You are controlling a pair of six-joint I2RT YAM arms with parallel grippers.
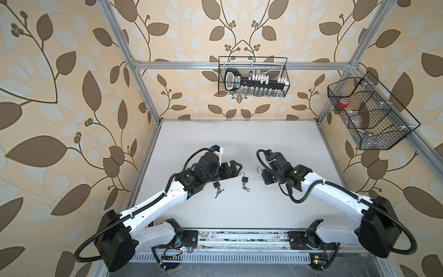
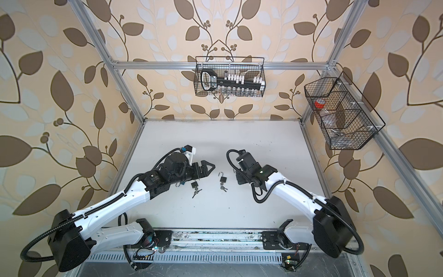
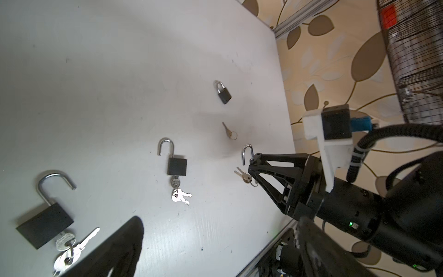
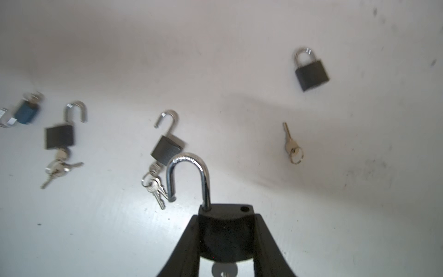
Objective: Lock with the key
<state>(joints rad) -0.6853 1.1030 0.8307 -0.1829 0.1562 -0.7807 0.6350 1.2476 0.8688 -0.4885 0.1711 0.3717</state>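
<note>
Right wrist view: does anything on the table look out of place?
Yes: the shut padlock has no key in it; a loose key lies apart from it. The open padlock nearby has its key inserted.

I worked in a robotics test cell: bare aluminium frame (image 1: 179,65), wire baskets (image 1: 383,140), white table (image 1: 239,144), leaf-print wallpaper (image 1: 60,72) (a homely touch).
</note>
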